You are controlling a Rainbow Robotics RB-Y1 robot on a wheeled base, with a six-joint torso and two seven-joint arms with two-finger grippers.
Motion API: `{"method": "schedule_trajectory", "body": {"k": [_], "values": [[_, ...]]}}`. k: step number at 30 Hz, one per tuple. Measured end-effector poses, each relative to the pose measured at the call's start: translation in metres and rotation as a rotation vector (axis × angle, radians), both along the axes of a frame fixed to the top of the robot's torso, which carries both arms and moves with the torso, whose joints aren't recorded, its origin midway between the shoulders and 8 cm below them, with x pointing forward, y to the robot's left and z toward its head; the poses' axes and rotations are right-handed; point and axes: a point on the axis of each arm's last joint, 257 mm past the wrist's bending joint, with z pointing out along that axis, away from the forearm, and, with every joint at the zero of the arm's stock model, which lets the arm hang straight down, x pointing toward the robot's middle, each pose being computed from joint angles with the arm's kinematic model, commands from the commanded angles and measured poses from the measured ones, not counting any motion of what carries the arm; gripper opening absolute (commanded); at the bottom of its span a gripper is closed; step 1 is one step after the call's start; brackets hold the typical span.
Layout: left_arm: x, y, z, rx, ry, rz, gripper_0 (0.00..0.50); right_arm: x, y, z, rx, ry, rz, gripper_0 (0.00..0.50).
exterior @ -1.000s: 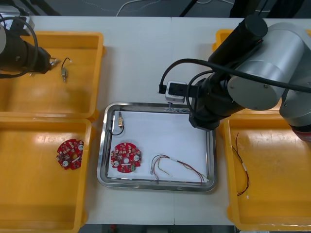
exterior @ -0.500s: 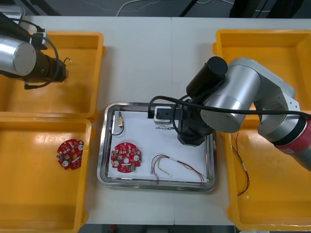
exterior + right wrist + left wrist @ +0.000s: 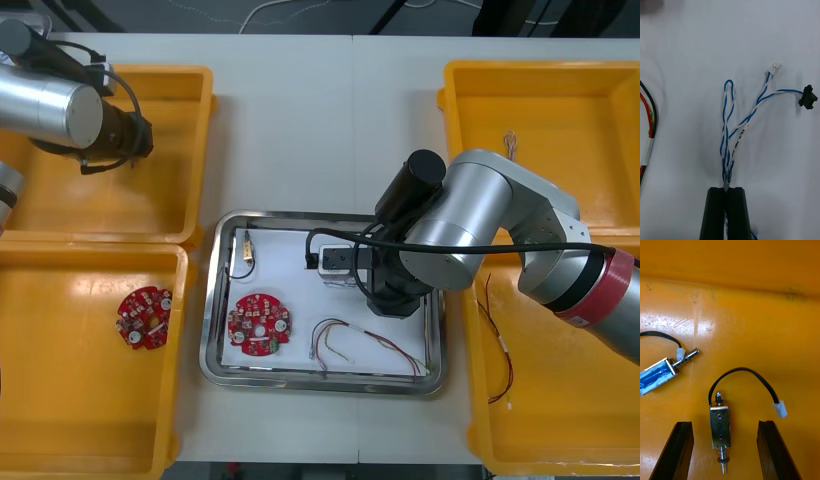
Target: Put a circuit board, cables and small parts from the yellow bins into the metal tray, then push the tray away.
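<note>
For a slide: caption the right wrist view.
Right gripper shut on the twisted blue and white cable, over the white-lined metal tray.

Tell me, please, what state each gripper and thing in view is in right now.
left gripper, open, fingers either side of the small metal part in the far left yellow bin
right gripper, shut on the twisted blue and white cable, over the metal tray
small metal part, lying flat, not yet gripped
metal tray, holding a circuit board and a red and yellow cable
</note>
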Motion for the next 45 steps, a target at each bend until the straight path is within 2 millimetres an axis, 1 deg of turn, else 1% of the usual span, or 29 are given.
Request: {"method": "schedule_trajectory", "body": {"k": [1,2,4,6,10,14,17,18,19,21,22,23,29,33,36,39,42,45], "values": [[0.001,0.000,0.001,0.000,-0.002,0.002,0.489,0.000,0.000,0.000,-0.002,-0.001,0.004,0.372],[0.003,0.000,0.001,-0.001,-0.003,0.003,0.477,0.000,0.000,0.000,-0.003,-0.001,0.009,0.452],[0.004,0.000,0.003,0.002,-0.006,0.005,0.460,0.000,0.000,0.000,-0.006,-0.003,0.018,0.500],[0.005,0.001,0.005,0.006,-0.009,0.005,0.440,0.000,0.000,0.001,-0.006,-0.002,0.019,0.500],[0.006,0.007,0.004,0.034,-0.011,0.015,0.437,-0.003,0.000,0.001,-0.005,0.014,0.020,0.500],[0.007,0.014,-0.007,0.052,-0.001,0.025,0.436,-0.009,-0.010,0.002,-0.030,0.051,0.004,0.500],[0.006,0.016,-0.013,0.059,0.010,0.025,0.433,-0.010,-0.017,0.009,-0.044,0.063,-0.011,0.500],[0.006,0.015,-0.013,0.060,0.009,0.024,0.394,-0.010,-0.018,0.012,-0.043,0.062,-0.013,0.500],[0.007,0.015,-0.012,0.061,0.008,0.023,0.332,-0.010,-0.018,0.016,-0.042,0.061,-0.014,0.500],[0.007,0.014,-0.012,0.061,0.007,0.022,0.142,-0.011,-0.018,0.021,-0.038,0.062,-0.015,0.500],[0.007,0.014,-0.012,0.060,0.008,0.022,0.025,-0.011,-0.018,0.023,-0.034,0.062,-0.017,0.500],[0.007,0.014,-0.012,0.060,0.009,0.022,0.000,-0.011,-0.018,0.025,-0.030,0.062,-0.019,0.500],[0.006,0.013,-0.013,0.056,0.015,0.022,0.000,-0.009,-0.018,0.028,-0.020,0.060,-0.024,0.500],[0.001,0.013,-0.016,0.059,0.042,0.026,0.000,-0.009,-0.018,0.028,-0.019,0.060,-0.024,0.500],[-0.014,0.011,-0.018,0.070,0.113,0.031,0.000,-0.010,-0.020,0.030,-0.021,0.069,-0.029,0.500],[-0.027,0.003,-0.013,0.080,0.159,0.022,0.000,-0.012,-0.027,0.037,-0.030,0.083,-0.047,0.500],[-0.039,-0.006,-0.003,0.077,0.191,0.010,0.000,-0.012,-0.032,0.049,-0.015,0.093,-0.090,0.500],[-0.051,-0.013,0.006,0.062,0.221,0.000,0.000,-0.011,-0.033,0.063,0.035,0.101,-0.198,0.500]]}}
